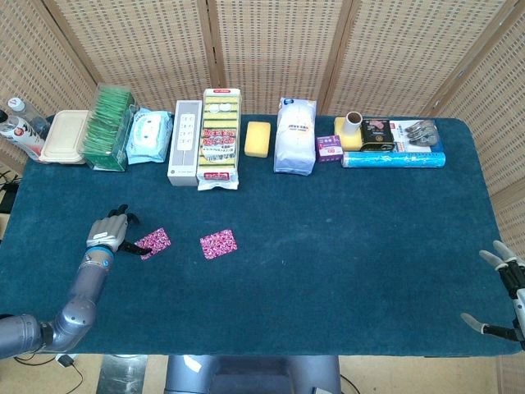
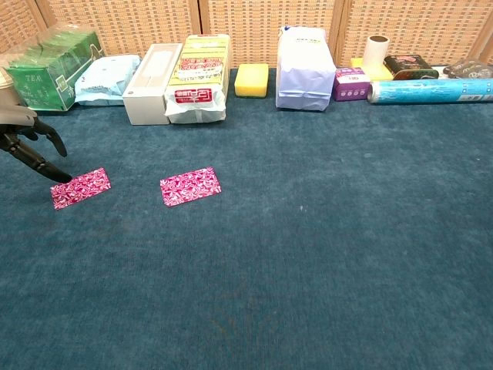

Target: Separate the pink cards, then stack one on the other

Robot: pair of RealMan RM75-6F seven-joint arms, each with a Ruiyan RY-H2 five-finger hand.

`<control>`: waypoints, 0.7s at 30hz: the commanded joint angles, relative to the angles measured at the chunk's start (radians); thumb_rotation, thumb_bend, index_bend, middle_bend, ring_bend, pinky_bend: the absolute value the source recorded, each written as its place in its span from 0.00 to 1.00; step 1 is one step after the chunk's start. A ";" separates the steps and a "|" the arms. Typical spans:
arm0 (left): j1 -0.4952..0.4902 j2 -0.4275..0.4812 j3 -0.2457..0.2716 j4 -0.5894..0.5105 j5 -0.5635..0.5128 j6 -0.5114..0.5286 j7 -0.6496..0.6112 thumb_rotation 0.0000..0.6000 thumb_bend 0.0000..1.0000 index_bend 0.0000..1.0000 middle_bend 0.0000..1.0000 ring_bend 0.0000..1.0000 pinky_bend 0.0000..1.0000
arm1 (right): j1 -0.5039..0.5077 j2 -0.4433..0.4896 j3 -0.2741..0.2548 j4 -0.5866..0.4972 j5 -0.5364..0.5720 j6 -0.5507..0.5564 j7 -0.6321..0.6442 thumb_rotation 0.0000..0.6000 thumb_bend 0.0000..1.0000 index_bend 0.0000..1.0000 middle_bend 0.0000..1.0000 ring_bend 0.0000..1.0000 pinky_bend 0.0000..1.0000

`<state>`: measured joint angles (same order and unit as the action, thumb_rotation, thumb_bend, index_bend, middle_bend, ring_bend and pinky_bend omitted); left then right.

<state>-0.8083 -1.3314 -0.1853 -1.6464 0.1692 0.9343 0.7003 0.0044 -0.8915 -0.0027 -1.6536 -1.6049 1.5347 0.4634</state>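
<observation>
Two pink patterned cards lie flat and apart on the blue table cloth. One card is at the left, the other card a short way to its right. My left hand hovers just left of the left card, fingers spread and pointing down, with one fingertip near the card's left edge; it holds nothing. My right hand sits at the table's near right corner, fingers apart and empty.
A row of goods lines the far edge: green tea box, wipes pack, white box, sponge pack, yellow sponge, white bag, purple box, blue roll.
</observation>
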 commanded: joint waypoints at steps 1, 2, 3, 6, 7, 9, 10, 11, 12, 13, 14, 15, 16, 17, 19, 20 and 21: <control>-0.016 -0.010 0.011 0.006 -0.013 0.003 0.006 0.69 0.03 0.24 0.00 0.00 0.17 | 0.000 0.000 0.000 0.000 0.001 0.000 0.001 1.00 0.00 0.10 0.00 0.00 0.00; -0.022 -0.015 0.013 0.009 -0.017 0.007 0.009 0.69 0.03 0.24 0.00 0.00 0.17 | 0.000 0.000 0.000 0.000 0.001 0.000 0.002 1.00 0.00 0.10 0.00 0.00 0.00; -0.028 -0.020 0.015 0.012 -0.023 0.010 0.011 0.69 0.03 0.24 0.00 0.00 0.17 | 0.000 0.000 0.000 0.001 0.001 0.000 0.003 1.00 0.00 0.10 0.00 0.00 0.00; -0.047 -0.038 0.018 0.028 -0.048 0.016 0.018 0.69 0.03 0.24 0.00 0.00 0.17 | 0.000 0.001 -0.001 0.002 0.000 0.001 0.006 1.00 0.00 0.10 0.00 0.00 0.00; -0.055 -0.045 0.019 0.034 -0.060 0.018 0.022 0.70 0.03 0.24 0.00 0.00 0.17 | 0.000 0.002 -0.001 0.003 0.000 0.001 0.007 1.00 0.00 0.10 0.00 0.00 0.00; -0.067 -0.055 0.021 0.044 -0.075 0.019 0.029 0.70 0.03 0.24 0.00 0.00 0.17 | 0.000 0.001 0.000 0.003 0.001 0.002 0.008 1.00 0.00 0.10 0.00 0.00 0.00; -0.072 -0.060 0.021 0.048 -0.083 0.019 0.032 0.70 0.03 0.24 0.00 0.00 0.17 | 0.000 0.002 0.000 0.004 0.002 0.002 0.009 1.00 0.00 0.10 0.00 0.00 0.00; -0.076 -0.063 0.021 0.051 -0.089 0.019 0.033 0.70 0.03 0.24 0.00 0.00 0.17 | 0.000 0.002 0.000 0.004 0.003 0.002 0.010 1.00 0.00 0.10 0.00 0.00 0.00; -0.080 -0.066 0.020 0.053 -0.095 0.018 0.033 0.70 0.03 0.24 0.00 0.00 0.17 | 0.001 0.002 0.000 0.004 0.003 0.002 0.012 1.00 0.00 0.10 0.00 0.00 0.00; -0.084 -0.069 0.018 0.054 -0.097 0.016 0.032 0.70 0.03 0.24 0.00 0.00 0.17 | 0.001 0.002 0.001 0.005 0.005 0.001 0.013 1.00 0.00 0.10 0.00 0.00 0.00; -0.087 -0.070 0.017 0.053 -0.098 0.018 0.032 0.70 0.03 0.24 0.00 0.00 0.17 | 0.001 0.003 0.001 0.005 0.006 0.000 0.014 1.00 0.00 0.10 0.00 0.00 0.00; -0.089 -0.071 0.018 0.052 -0.098 0.019 0.032 0.70 0.03 0.24 0.00 0.00 0.17 | 0.002 0.003 0.002 0.005 0.006 0.000 0.014 1.00 0.00 0.10 0.00 0.00 0.00; -0.092 -0.071 0.018 0.050 -0.099 0.020 0.032 0.70 0.03 0.24 0.00 0.00 0.17 | 0.002 0.003 0.002 0.005 0.006 -0.001 0.015 1.00 0.00 0.10 0.00 0.00 0.00; -0.094 -0.071 0.019 0.047 -0.099 0.022 0.033 0.69 0.03 0.24 0.00 0.00 0.17 | 0.002 0.003 0.002 0.005 0.007 -0.001 0.016 1.00 0.00 0.10 0.00 0.00 0.00; -0.098 -0.071 0.021 0.041 -0.101 0.028 0.034 0.69 0.03 0.24 0.00 0.00 0.17 | 0.003 0.004 0.002 0.004 0.008 -0.002 0.016 1.00 0.00 0.10 0.00 0.00 0.00; -0.100 -0.071 0.022 0.039 -0.102 0.030 0.034 0.69 0.03 0.24 0.00 0.00 0.17 | 0.004 0.005 0.003 0.004 0.008 -0.002 0.016 1.00 0.00 0.10 0.00 0.00 0.00; -0.103 -0.071 0.025 0.038 -0.104 0.032 0.036 0.69 0.03 0.24 0.00 0.00 0.17 | 0.004 0.005 0.003 0.003 0.008 -0.003 0.016 1.00 0.00 0.10 0.00 0.00 0.00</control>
<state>-0.9098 -1.4025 -0.1616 -1.6074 0.0664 0.9652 0.7355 0.0085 -0.8863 0.0004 -1.6509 -1.5966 1.5320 0.4794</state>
